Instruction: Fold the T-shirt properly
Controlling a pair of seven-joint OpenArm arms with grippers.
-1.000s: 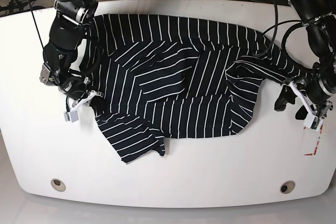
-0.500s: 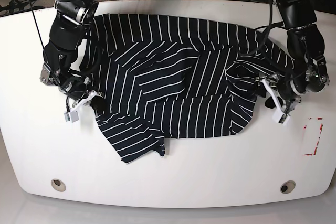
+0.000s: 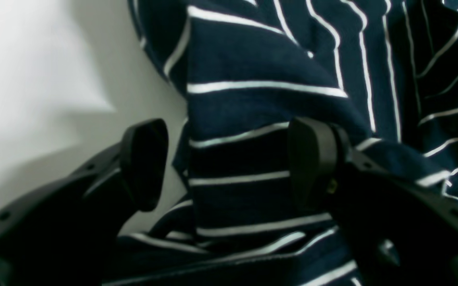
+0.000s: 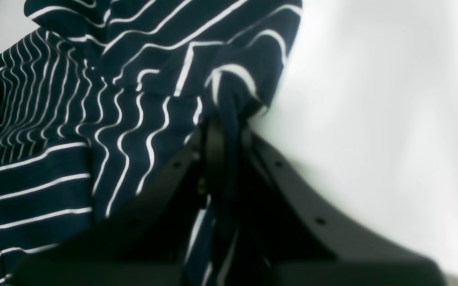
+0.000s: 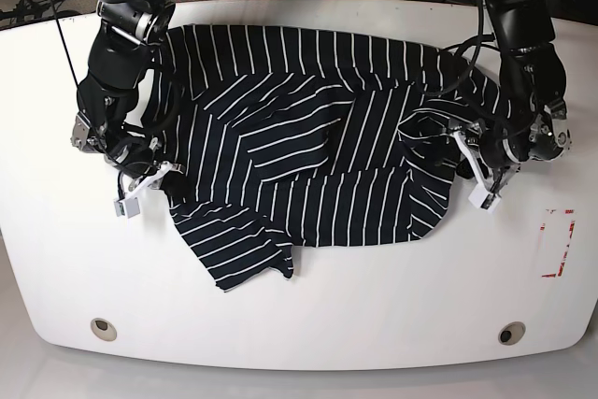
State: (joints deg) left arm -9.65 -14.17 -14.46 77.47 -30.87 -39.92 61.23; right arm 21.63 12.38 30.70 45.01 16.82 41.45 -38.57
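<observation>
The T-shirt (image 5: 308, 147), dark with thin white stripes, lies rumpled across the white table (image 5: 374, 306), one sleeve pointing toward the front left. My left gripper (image 5: 472, 173) is at the shirt's right edge. In the left wrist view it (image 3: 229, 163) stands open, a raised fold of the T-shirt (image 3: 268, 59) between its two black fingers (image 3: 312, 159). My right gripper (image 5: 154, 179) is at the shirt's left edge. The right wrist view shows it (image 4: 225, 135) shut on a pinched bunch of the T-shirt (image 4: 74, 119).
Red tape marks (image 5: 558, 242) sit on the table at the right. Two round holes (image 5: 104, 329) (image 5: 511, 333) lie near the front edge. Cables run behind the table's far edge.
My left arm has swung in from the table's right side onto the shirt's right edge, so that cloth now sits between its jaws. The right arm and its grip have not moved.
</observation>
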